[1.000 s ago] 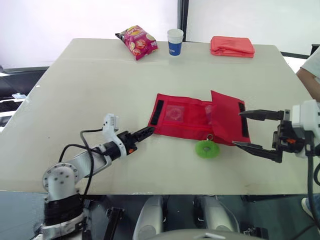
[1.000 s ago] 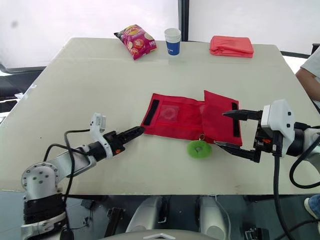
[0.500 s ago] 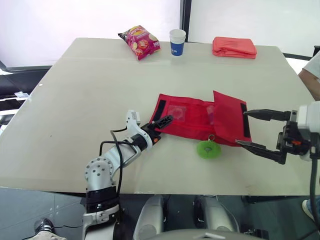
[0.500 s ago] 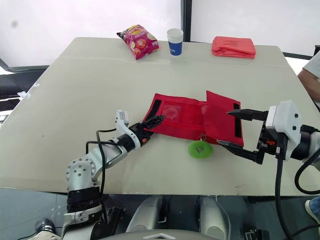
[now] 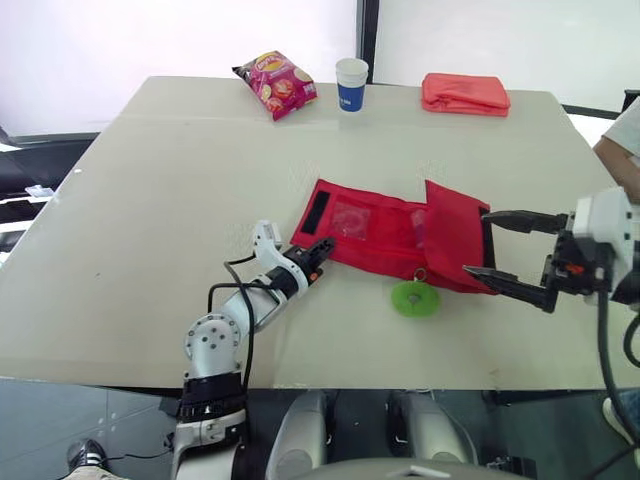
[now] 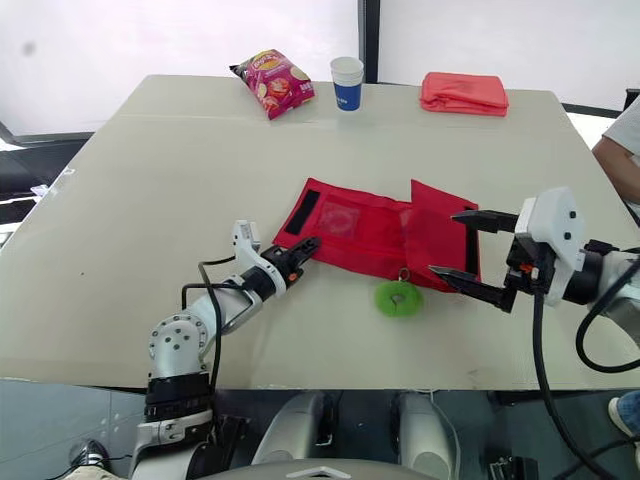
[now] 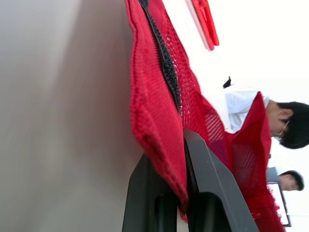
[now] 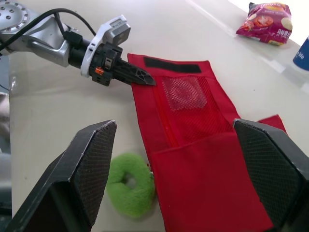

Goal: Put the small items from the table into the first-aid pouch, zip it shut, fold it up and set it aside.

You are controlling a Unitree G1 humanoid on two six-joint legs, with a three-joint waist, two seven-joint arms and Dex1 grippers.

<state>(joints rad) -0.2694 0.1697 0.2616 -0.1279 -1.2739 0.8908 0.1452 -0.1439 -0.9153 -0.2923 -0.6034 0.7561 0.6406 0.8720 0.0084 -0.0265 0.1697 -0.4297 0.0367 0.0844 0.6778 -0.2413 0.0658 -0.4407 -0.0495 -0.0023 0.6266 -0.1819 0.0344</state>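
Light: bright and even across the whole desk (image 5: 180,180). The wall (image 5: 170,40) behind it is washed out to blank white.
Glare: a pale sheen lies along the desk's far edge. White burn-out sits behind the pouch (image 7: 154,111) in my left wrist view.
Shadows: faint and soft-edged, under the cup (image 5: 351,82) and the green ring (image 5: 414,298).
Dark areas: my right claw (image 8: 175,124) has near-black fingers (image 8: 91,159) looming in the foreground.
Blur: the desk close to my left wrist camera is smeared to plain grey.

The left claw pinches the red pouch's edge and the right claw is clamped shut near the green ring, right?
No: the right gripper near the green ring is open, its fingers wide apart, as the right wrist view shows. The left gripper does pinch the red pouch's edge.
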